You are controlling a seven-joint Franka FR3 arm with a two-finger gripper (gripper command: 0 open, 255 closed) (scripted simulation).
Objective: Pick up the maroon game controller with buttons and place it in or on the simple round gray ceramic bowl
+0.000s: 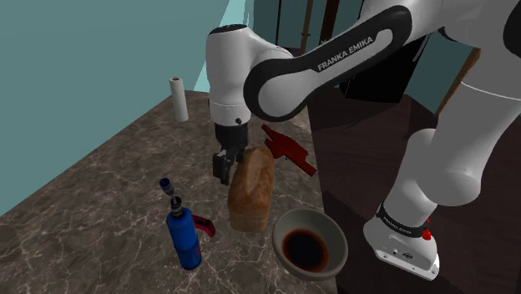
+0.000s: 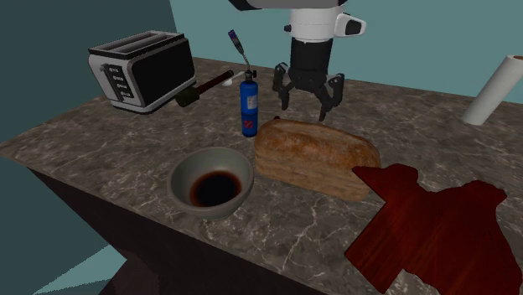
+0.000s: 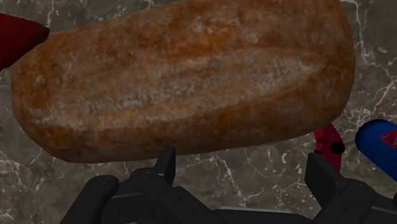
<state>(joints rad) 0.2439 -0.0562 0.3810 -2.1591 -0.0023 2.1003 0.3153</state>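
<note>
In the wrist view the controller [image 3: 14, 35] is the red piece between one finger and the blue torch, partly hidden; its buttons cannot be made out. The loaf, just ahead of the gripper [image 3: 240, 159], runs out of frame on its far side. Beside one finger the blue torch [image 3: 380, 143] is cropped to a rounded end. In the second exterior view the paper roll [image 2: 496, 90], well to the gripper's side, is cut by the edge; a dark thing [image 2: 201, 90] beyond the torch is too small to name.

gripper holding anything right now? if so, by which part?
Nothing held. The gripper is open, its fingers apart beside the loaf and clasping nothing. The controller lies on the counter, untouched.
</note>
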